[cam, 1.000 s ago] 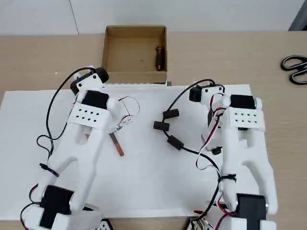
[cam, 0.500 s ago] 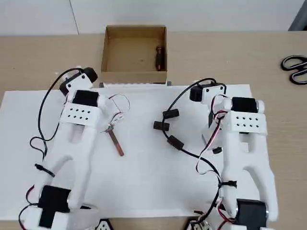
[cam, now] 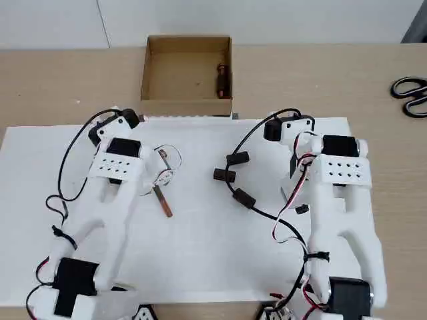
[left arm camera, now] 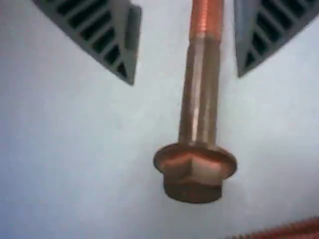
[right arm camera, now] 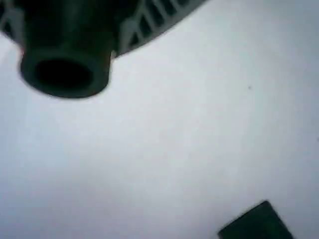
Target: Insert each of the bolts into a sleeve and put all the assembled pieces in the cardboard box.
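A copper bolt (left arm camera: 199, 149) lies flat on the white sheet, its shaft between the spread fingers (left arm camera: 99, 35) of my left gripper (left arm camera: 184, 74), which is open and not touching it. A second bolt (cam: 162, 201) lies beside the left arm (cam: 117, 167). My right gripper (right arm camera: 70, 25) is shut on a black sleeve (right arm camera: 65, 69), held just above the sheet with its bore facing the camera. Three loose sleeves (cam: 238, 159) (cam: 224, 175) (cam: 243, 198) lie mid-sheet. The cardboard box (cam: 155, 67) holds one assembled piece (cam: 221, 79).
Black cables loop across the sheet (cam: 200, 253) between the arms, close to the loose sleeves. Scissors (cam: 410, 93) lie on the wooden table at far right. A small black piece (cam: 301, 209) sits beside the right arm (cam: 340, 170).
The left arm swung left, away from the box corner, then came slightly back toward the bolt on the sheet. The right arm shifted a little and has stayed still since.
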Controlling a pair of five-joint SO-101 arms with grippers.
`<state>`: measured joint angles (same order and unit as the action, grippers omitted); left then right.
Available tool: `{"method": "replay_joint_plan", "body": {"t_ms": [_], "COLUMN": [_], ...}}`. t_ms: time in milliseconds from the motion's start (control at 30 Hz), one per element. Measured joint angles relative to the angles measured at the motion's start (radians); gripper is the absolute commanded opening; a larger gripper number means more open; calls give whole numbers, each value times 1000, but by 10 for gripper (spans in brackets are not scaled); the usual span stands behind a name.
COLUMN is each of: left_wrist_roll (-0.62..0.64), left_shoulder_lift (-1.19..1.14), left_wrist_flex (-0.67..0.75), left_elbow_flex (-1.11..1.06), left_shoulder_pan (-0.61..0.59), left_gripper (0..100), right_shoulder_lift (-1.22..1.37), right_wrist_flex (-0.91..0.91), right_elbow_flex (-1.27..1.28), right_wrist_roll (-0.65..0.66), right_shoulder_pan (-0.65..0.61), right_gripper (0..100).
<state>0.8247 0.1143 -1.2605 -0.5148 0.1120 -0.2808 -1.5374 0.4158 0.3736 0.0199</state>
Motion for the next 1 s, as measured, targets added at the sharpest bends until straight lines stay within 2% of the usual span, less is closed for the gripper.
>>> {"method": "replay_joint_plan", "body": {"t_ms": [333, 700, 767, 867, 1000], "left_wrist_roll": [-14, -18, -18, -18, -15], "left_shoulder_lift": [0, -133, -160, -190, -212], "left_wrist_flex": [127, 137, 135, 135, 135], "left_elbow_flex": [-64, -49, -31, -6, 28], "left_shoulder_pan": [0, -38, -43, -43, -40], "left_gripper": [130, 129, 106, 6, 5], "right_shoulder_lift": [0, 0, 0, 0, 0], "right_wrist_flex": [0, 0, 0, 0, 0], "right_elbow_flex": [0, 0, 0, 0, 0], "right_wrist_roll": [0, 0, 0, 0, 0], "right_shoulder_pan": [0, 0, 0, 0, 0], "right_gripper": [5, 5, 5, 5, 5]}}
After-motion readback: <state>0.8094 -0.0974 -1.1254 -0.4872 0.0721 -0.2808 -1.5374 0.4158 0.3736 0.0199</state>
